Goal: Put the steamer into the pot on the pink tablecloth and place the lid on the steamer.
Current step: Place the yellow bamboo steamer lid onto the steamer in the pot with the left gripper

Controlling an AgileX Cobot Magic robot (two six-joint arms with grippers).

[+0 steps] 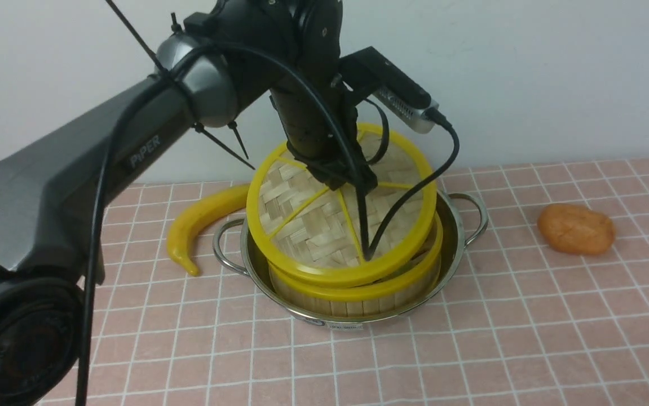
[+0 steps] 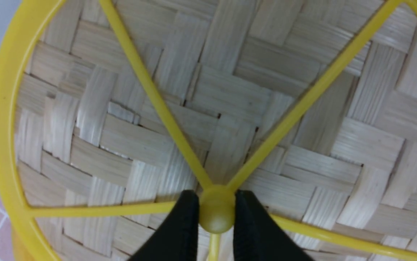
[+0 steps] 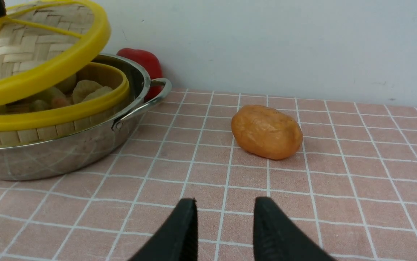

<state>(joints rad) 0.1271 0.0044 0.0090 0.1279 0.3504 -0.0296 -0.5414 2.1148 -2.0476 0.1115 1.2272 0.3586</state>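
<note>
Tilting lid [image 1: 301,225] edge over steamer [image 1: 352,293] rim

steamer [image 1: 358,293] sits upright inside shiny steel pot [image 1: 455,224], 2 loop handles, on pink tablecloth [image 1: 471,349]. lid [image 1: 313,225], woven bamboo, yellow rim and spokes, tilted over steamer: far edge raised, not seated.
</note>
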